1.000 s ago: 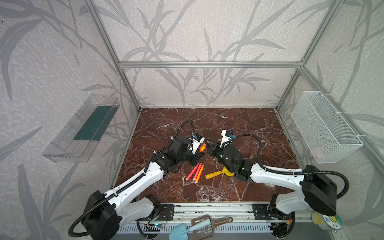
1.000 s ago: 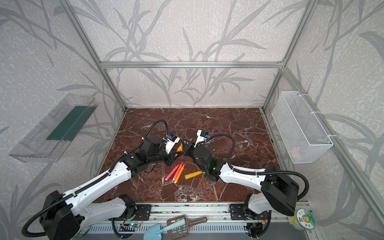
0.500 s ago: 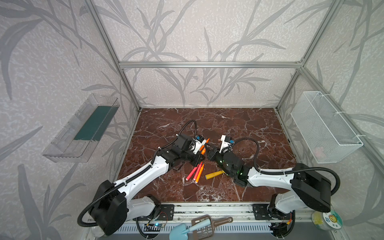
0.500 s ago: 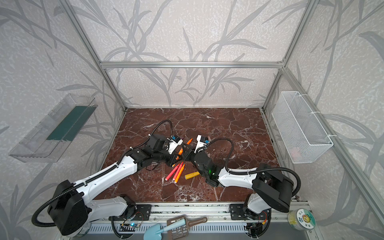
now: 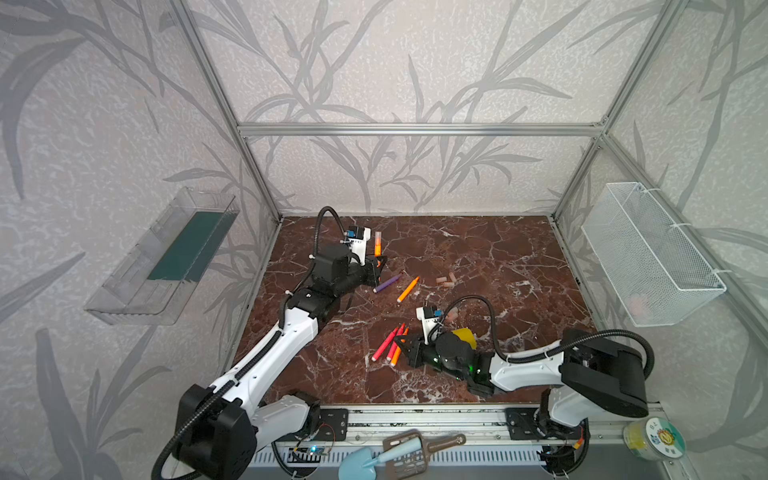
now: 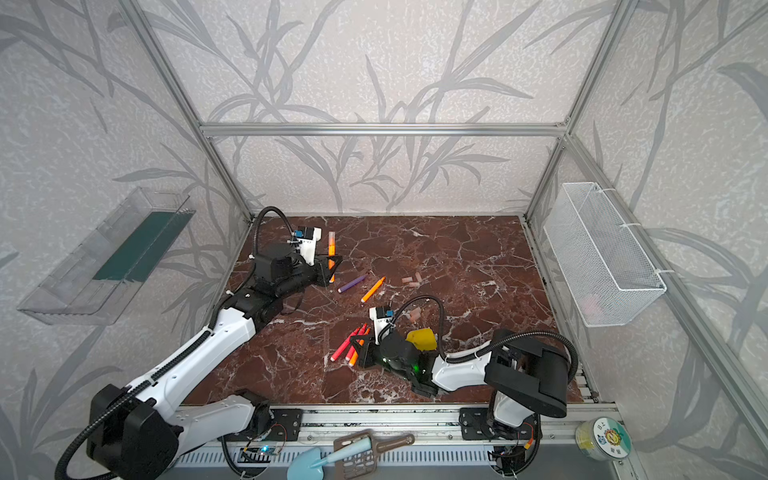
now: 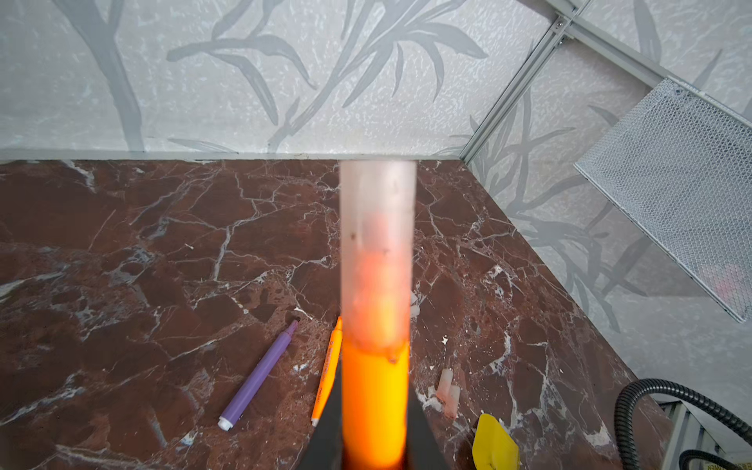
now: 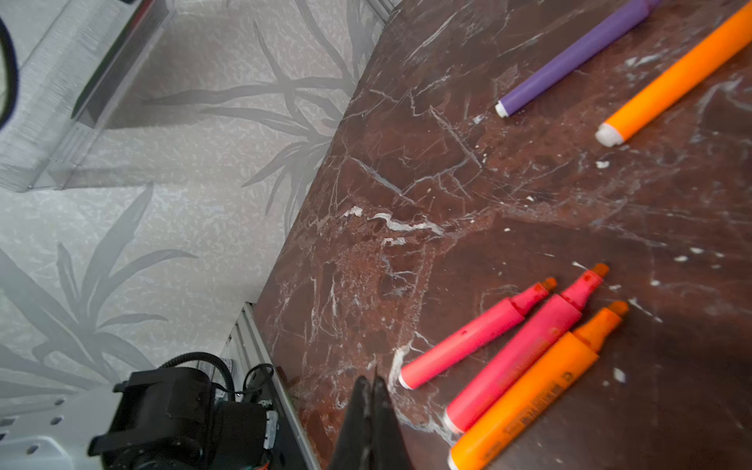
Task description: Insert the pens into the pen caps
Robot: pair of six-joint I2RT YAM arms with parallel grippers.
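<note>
In both top views the left gripper was seen closed on a capped orange pen, which was held upright above the far left part of the table. From there the top of the pen appeared only as a pale stub. In the left wrist view the cap was shown clearly. It was pushed over the end of the orange barrel, with a dark finger on each side of it.

The right gripper lay low over the near middle of the table, and its state could hardly be read from above. In the right wrist view its fingers were pressed together with nothing between them.

Just beside this gripper a group of three pens was lying. Only the right wrist view showed that the two pink pens and the orange one lay side by side with their tips bare.

A purple pen and a loose orange pen lay apart from each other in the middle. Three loose caps lay to their right, and the left wrist view showed them mostly hidden behind the held pen. Two more caps near the right arm's cable were visible in the left wrist view too. A yellow shovel was partly hidden behind the right arm.
</note>
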